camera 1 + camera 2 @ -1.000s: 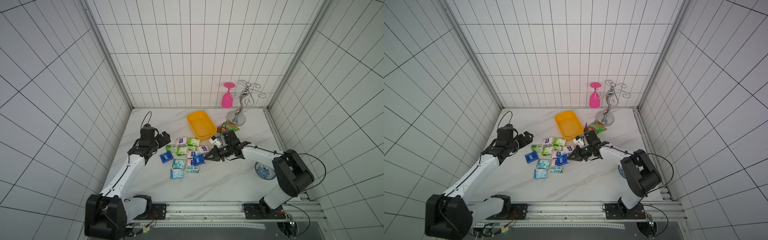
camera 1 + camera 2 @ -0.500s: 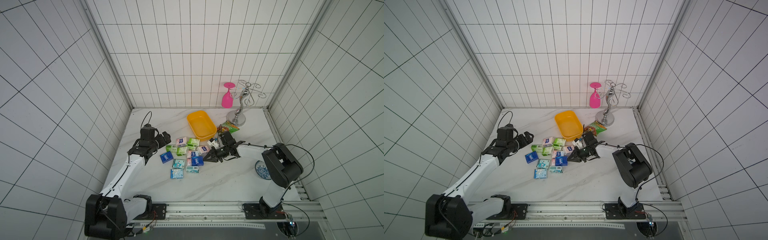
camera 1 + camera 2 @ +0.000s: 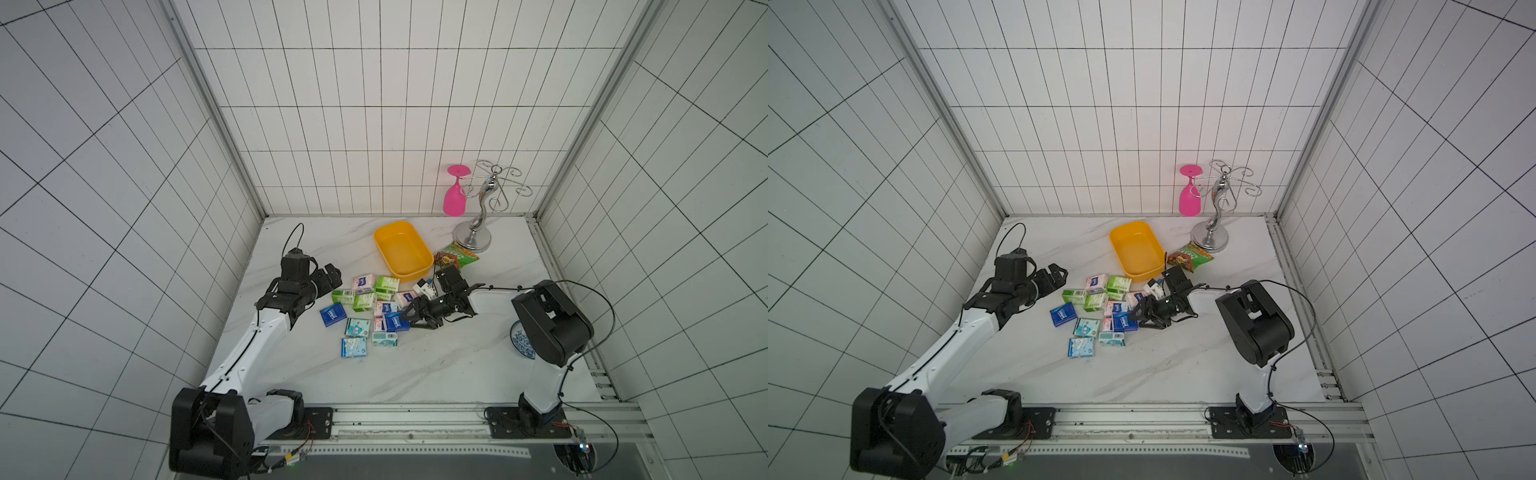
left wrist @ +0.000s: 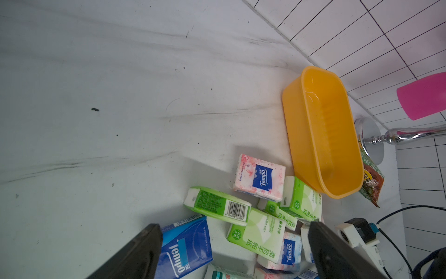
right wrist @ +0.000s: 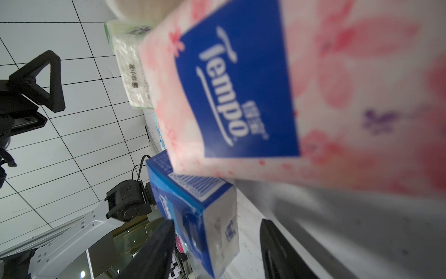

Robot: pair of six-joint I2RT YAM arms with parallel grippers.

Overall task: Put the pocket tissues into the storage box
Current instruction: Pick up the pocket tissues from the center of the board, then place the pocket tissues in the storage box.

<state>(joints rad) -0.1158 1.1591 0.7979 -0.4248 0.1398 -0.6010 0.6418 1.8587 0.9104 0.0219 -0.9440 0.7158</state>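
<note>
packets (image 3: 364,302): we count about twelve, all on tabletop (image 3: 415,374) beside box | box (image 3: 405,275): one, no packet inside | left tool (image 3: 330,279): wide open, holding nothing | right tool (image 3: 409,323): part open, astride one blue packet (image 3: 397,322), unclamped

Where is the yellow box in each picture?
Top views: the storage box sits toward the back of the table, empty.
Left wrist: storage box at the right, beyond the tissue packets.
Right wrist: not in it.
Shared landmark: the pink-and-white Tempo packet lies just before the box.
</note>
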